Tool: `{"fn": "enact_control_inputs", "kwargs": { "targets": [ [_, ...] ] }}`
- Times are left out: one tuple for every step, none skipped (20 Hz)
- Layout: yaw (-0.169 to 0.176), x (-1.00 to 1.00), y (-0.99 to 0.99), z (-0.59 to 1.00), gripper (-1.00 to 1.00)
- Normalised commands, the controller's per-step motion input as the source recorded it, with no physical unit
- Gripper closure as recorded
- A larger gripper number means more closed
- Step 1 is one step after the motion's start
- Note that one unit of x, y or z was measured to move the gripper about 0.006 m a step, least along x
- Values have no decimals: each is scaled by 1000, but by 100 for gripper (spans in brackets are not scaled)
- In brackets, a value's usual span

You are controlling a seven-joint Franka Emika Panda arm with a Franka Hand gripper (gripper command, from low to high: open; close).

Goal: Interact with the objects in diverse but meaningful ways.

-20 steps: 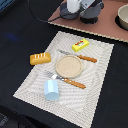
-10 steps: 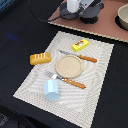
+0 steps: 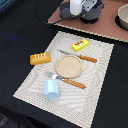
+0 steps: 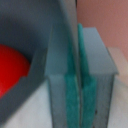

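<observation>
No writing can be read on the yellow packet (image 3: pixel 80 45), which lies flat near the far edge of the striped placemat (image 3: pixel 95 95). The light-blue cup (image 3: pixel 51 90) lies tipped on its side on the mat; its contents are not visible. The bread loaf (image 3: pixel 40 58) sits across the mat's edge, on the exterior view's left. At the far end the gripper (image 4: pixel 75 95) reaches into a grey pot (image 3: pixel 81 12), its green pads (image 4: pixel 86 85) pressed together on the pot's thin wall, beside a red tomato (image 4: pixel 11 67) inside the pot.
</observation>
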Motion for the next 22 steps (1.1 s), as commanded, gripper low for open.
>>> {"fn": "enact_control_inputs", "kwargs": {
  "targets": [
    [-36,571,0,126,100],
    [-40,577,0,134,100],
    [-44,580,0,149,100],
    [-55,597,0,160,100],
    [-65,660,0,203,100],
    [-76,671,0,211,100],
    [-86,711,0,226,100],
    [-92,697,0,231,100],
    [-94,689,0,231,100],
    [-92,686,0,226,100],
    [-91,623,0,166,100],
    [-87,569,0,137,100],
    [-81,546,0,114,100],
    [-70,400,0,54,100],
    [-16,131,140,0,100],
    [0,0,143,-37,100],
    [0,-100,166,-71,100],
    [13,-177,174,-106,100],
    [42,-260,206,-134,100],
    [61,-314,197,-134,100],
    [81,-431,197,-131,100],
    [92,-474,249,-114,100]
  ]
}}
